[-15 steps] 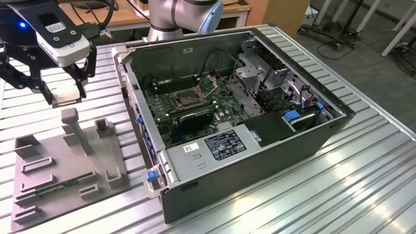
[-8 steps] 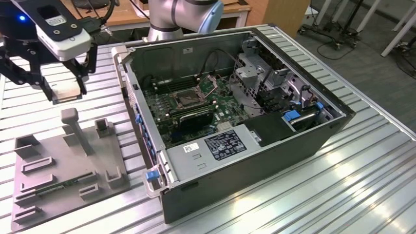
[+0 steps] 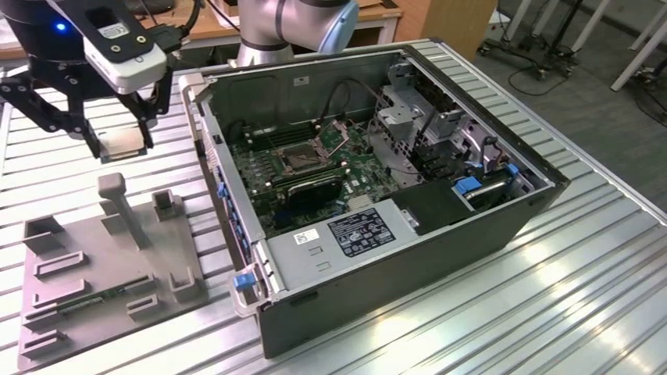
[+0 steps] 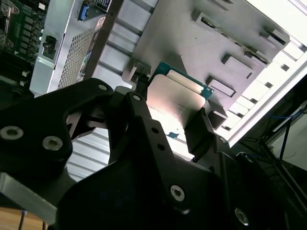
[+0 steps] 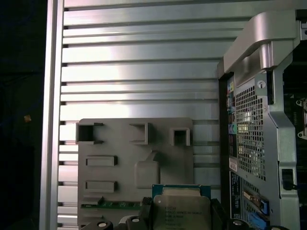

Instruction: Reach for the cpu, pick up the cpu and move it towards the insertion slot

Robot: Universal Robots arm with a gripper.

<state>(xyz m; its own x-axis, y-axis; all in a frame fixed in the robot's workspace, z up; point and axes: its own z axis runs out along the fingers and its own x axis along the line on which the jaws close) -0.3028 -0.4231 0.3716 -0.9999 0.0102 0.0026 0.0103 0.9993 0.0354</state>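
Observation:
The cpu [image 3: 123,141], a flat square chip with a silvery top and a thin green rim, hangs in the air at the exterior view's upper left. My gripper [image 3: 124,148] is shut on it, one black finger on each side. It is above the slatted table, beyond the grey tray [image 3: 105,258] and beside the open computer case. Both wrist views show the cpu [image 4: 175,100] [image 5: 181,209] clamped between the fingers [image 4: 200,125], with the tray [image 5: 134,163] below. The insertion slot [image 3: 295,157], a square metal-framed socket, lies on the green motherboard [image 3: 349,168] inside the case.
The open computer case [image 3: 417,226] lies on its side to the exterior view's right of the gripper, its metal wall [image 5: 254,120] close by. The tray has upright posts [image 3: 117,199] and holds a thin green memory stick [image 3: 94,299]. A slatted metal table [image 3: 583,258] carries everything.

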